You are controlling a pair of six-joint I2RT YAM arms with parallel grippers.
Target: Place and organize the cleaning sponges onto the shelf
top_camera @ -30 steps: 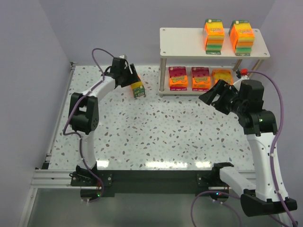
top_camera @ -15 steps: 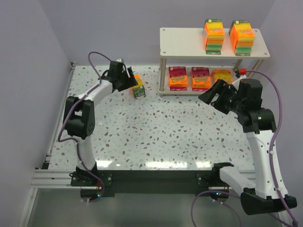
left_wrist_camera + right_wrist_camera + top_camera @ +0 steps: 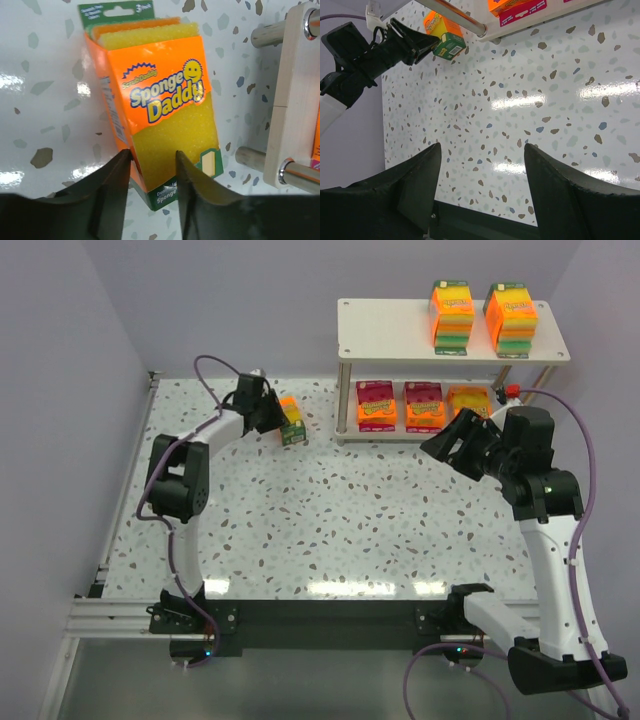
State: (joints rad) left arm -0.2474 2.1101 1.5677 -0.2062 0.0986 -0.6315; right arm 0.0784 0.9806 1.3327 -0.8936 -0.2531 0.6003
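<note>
the last loose pack (image 3: 291, 422) is about to be clamped at its lower end between the left fingers (image 3: 107, 190), just left of the shelf (image 3: 390, 325) and apart from its left legs. it still rests on the table (image 3: 330, 510). the other five sponges (image 3: 452, 315) are already stored on the shelf: two stand on top toward its right end, and three lie below in a row.

since the pack is about to be held and the others are stored, only this one placement is judged to be left. the bare left half of the top is a likely spot, and a lift over the shelf's edge would be needed to reach it.

compared with half a second earlier, the pack is seen in the same place. the left arm's elbow has swung slightly toward the shelf. a second earlier the pack was also there and just as tilted. the right fingers (image 3: 415, 190) are spread wide with nothing between them. they stay just in front of the shelf's right end, hardly shifted. the stored sponges are unchanged.
</note>
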